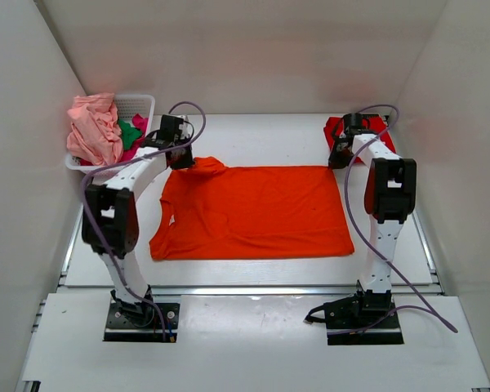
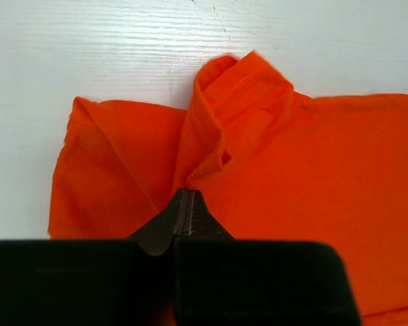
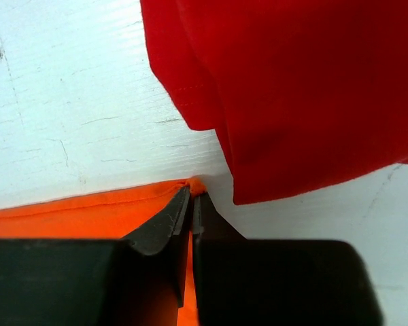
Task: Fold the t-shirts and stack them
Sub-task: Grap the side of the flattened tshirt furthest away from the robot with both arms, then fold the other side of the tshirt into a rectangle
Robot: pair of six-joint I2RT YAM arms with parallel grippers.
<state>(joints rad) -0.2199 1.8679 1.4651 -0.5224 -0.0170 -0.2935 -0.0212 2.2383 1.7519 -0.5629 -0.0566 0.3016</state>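
Observation:
The bright orange t-shirt [image 1: 257, 211] lies spread flat on the white table. My left gripper [image 1: 182, 159] is shut on its far left part by the sleeve; in the left wrist view [image 2: 184, 192] the cloth [image 2: 272, 156] bunches up at the fingertips. My right gripper [image 1: 337, 161] is shut on the shirt's far right corner [image 3: 197, 183]. A red t-shirt [image 1: 353, 131] lies folded at the far right, just beyond that gripper, and fills the top of the right wrist view [image 3: 292, 88]. Pale pink [image 1: 94, 131], green [image 1: 129, 133] and magenta [image 1: 139, 122] shirts are heaped in the basket.
A white plastic mesh basket [image 1: 139, 102] stands at the far left corner, close to my left arm. White walls enclose the table on three sides. The table's near edge [image 1: 253, 287] runs in front of the orange shirt.

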